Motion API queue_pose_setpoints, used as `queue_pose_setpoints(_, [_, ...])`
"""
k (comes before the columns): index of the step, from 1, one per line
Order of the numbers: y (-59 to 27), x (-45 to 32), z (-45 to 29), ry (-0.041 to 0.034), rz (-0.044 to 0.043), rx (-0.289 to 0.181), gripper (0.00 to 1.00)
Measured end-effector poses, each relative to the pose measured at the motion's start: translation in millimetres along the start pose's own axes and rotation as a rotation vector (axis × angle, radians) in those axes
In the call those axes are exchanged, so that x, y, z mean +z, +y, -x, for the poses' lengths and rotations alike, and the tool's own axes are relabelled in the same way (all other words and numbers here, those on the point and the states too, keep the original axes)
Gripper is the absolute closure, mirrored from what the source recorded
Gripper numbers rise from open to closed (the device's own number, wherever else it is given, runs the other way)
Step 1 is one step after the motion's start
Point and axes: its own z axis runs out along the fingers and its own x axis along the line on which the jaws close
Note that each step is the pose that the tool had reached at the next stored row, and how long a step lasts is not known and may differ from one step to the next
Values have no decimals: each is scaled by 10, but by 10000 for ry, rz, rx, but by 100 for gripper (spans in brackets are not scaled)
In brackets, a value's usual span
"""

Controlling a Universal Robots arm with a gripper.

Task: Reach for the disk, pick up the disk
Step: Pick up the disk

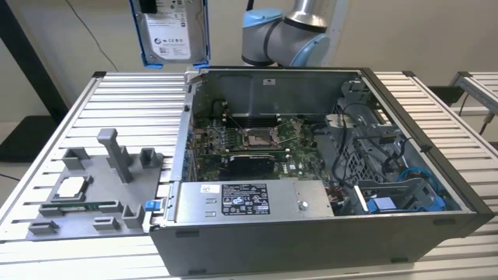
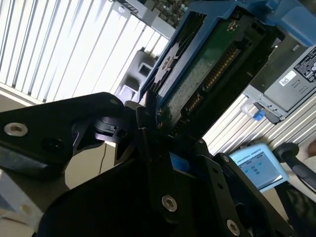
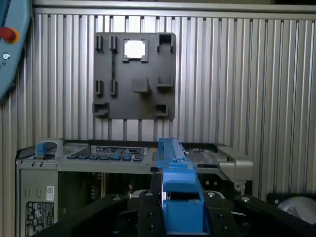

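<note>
The disk [image 1: 169, 32], a silver-grey drive with a white label in a blue caddy, hangs upright in the air above the back of the table, to the exterior view's left of the open computer case [image 1: 311, 175]. In the second wrist view my gripper [image 2: 158, 118] is shut on the disk [image 2: 207, 64], whose green circuit side and blue frame stick out past the black fingers [image 2: 148, 148]. The first wrist view has the disk [image 3: 173, 163] edge-on between the fingers [image 3: 148, 207] of my gripper [image 3: 178, 197].
A grey fixture plate [image 1: 86, 192] with a small square chip [image 1: 70, 188] lies on the slatted table [image 1: 132, 105] beside the case. A blue bracket [image 1: 389, 204] sits inside the case. The arm's base [image 1: 284, 35] stands behind it. A teach pendant [image 2: 256, 168] lies nearby.
</note>
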Motion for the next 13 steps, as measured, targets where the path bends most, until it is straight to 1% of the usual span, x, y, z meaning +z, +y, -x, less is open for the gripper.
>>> queue_pose_setpoints(8, [-312, -10, 0, 0, 28, 1, 100])
queue_pose_setpoints(13, [-491, -16, -1, 1, 40, 1, 100])
